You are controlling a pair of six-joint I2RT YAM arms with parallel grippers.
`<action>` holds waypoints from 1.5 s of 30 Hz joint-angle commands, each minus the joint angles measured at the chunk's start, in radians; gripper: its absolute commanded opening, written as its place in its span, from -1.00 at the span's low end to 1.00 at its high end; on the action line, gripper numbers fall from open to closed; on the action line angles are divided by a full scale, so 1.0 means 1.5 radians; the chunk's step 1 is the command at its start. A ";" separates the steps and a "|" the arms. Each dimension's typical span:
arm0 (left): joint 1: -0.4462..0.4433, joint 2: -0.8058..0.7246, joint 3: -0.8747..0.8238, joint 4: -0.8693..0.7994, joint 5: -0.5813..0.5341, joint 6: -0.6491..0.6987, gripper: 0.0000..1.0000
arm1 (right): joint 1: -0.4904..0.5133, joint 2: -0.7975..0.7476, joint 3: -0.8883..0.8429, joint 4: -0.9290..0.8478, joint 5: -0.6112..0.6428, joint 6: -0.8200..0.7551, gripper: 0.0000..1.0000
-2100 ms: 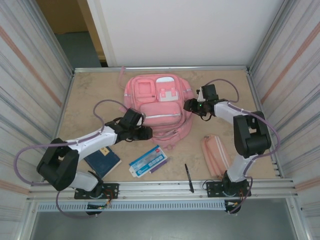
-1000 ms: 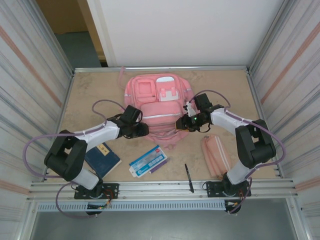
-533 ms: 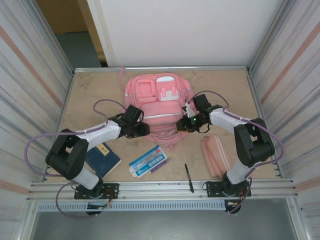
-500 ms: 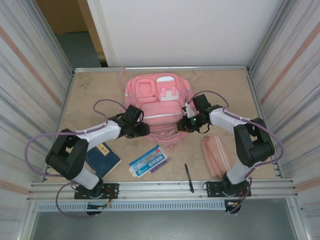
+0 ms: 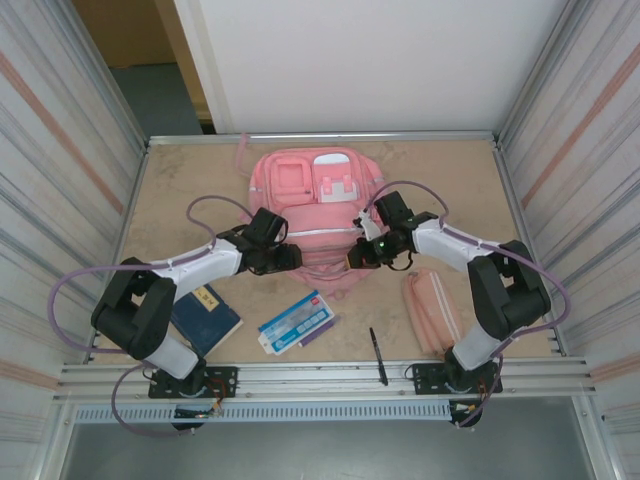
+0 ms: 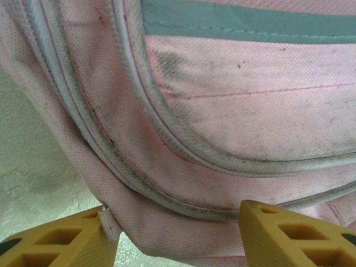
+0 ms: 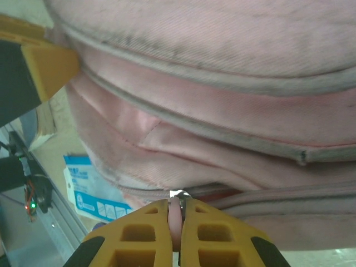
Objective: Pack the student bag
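While the student bag [image 5: 318, 215] lies flat on the table [image 5: 180, 190], front pockets facing up, it occupies the centre of the far half of the surface, between the two arms. Its long axis runs from the far edge toward the arm bases, tilted slightly to the right at the near end. The end carrying the white patch [image 5: 330, 158] points at the far wall, and the narrower end points toward the arms. The left end effector [image 5: 296, 258] sits at the near left side of the bag. In the left wrist view its yellow fingers [image 6: 289, 236] stand well apart, and a fold of the bag's pink edge lies between them. Whether the pads press on that fold cannot be told. The right end effector [image 5: 353, 258] sits at the near right side of the bag, opposite the left one. In the right wrist view its fingers are closed together on a thin pink zip pull [image 7: 176, 211], just below a zip line of the bag. A slim pink pencil case [image 5: 430, 310] lies on the table to the right of the bag, apart from it. A dark blue book [image 5: 205, 318], a blue and white packet [image 5: 297, 322] and a black pen [image 5: 377, 355] lie near the front edge of the table.
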 commanded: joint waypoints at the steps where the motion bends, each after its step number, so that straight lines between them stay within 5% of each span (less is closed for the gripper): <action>1: -0.005 0.008 0.025 0.000 -0.028 0.019 0.22 | 0.013 -0.046 0.013 -0.026 -0.001 -0.028 -1.00; 6: -0.007 0.001 0.010 0.000 -0.049 0.008 0.31 | 0.015 -0.084 0.015 -0.029 0.020 -0.033 -1.00; 8: -0.007 -0.004 -0.005 0.004 -0.056 -0.009 0.56 | 0.016 -0.091 0.016 -0.029 0.013 -0.033 -1.00; 13: -0.007 -0.012 -0.025 0.007 -0.074 -0.042 0.59 | 0.049 -0.094 0.017 -0.028 0.039 -0.037 -1.00; 22: 0.000 0.023 0.034 -0.042 -0.186 -0.067 -0.11 | 0.092 -0.091 0.026 -0.025 0.086 -0.040 -1.00; 32: -0.003 -0.040 0.054 -0.046 -0.160 -0.053 -0.96 | 0.099 -0.092 0.038 -0.044 0.140 -0.059 -1.00; 45: -0.005 0.002 0.131 -0.034 -0.104 -0.052 -1.00 | 0.207 -0.091 0.047 0.039 0.232 0.053 -1.00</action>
